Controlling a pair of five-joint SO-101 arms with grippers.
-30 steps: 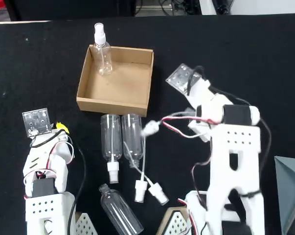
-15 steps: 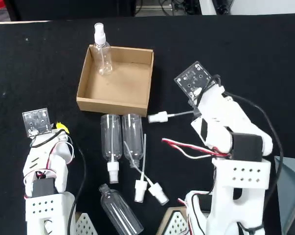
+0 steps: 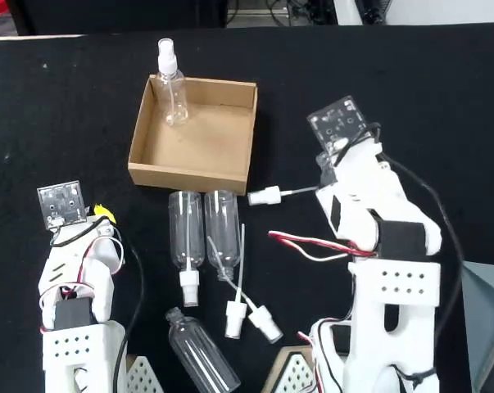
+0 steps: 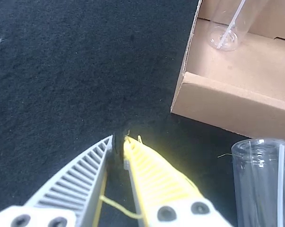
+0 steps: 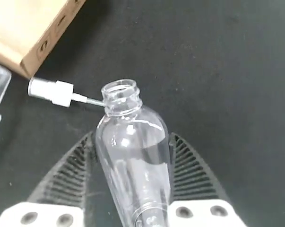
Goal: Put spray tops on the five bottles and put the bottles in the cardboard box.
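My right gripper (image 5: 133, 156) is shut on a clear bottle (image 5: 133, 156) whose open neck has no top. A white spray top (image 5: 51, 90) lies on the black table just beyond it, its thin tube reaching the bottle's neck. From above, this spray top (image 3: 265, 196) lies below the cardboard box (image 3: 230, 176), left of the right gripper (image 3: 324, 182). One capped bottle (image 3: 170, 86) leans in the box's far corner. Two bottles (image 3: 204, 228) lie side by side below the box, and another bottle (image 3: 201, 354) lies at the front. My left gripper (image 4: 118, 142) is shut and empty, near the box's front wall (image 4: 227, 101).
Two loose spray tops (image 3: 248, 318) lie with their tubes beside the paired bottles, and the left one of that pair wears a top (image 3: 189, 286). A grey object (image 3: 486, 319) sits at the right edge. The black table (image 3: 410, 82) spreads out behind and right of the box.
The right arm has swung its wrist to the right and back with the bottle. The spray top near it has shifted from beside the paired bottles up toward the box corner.
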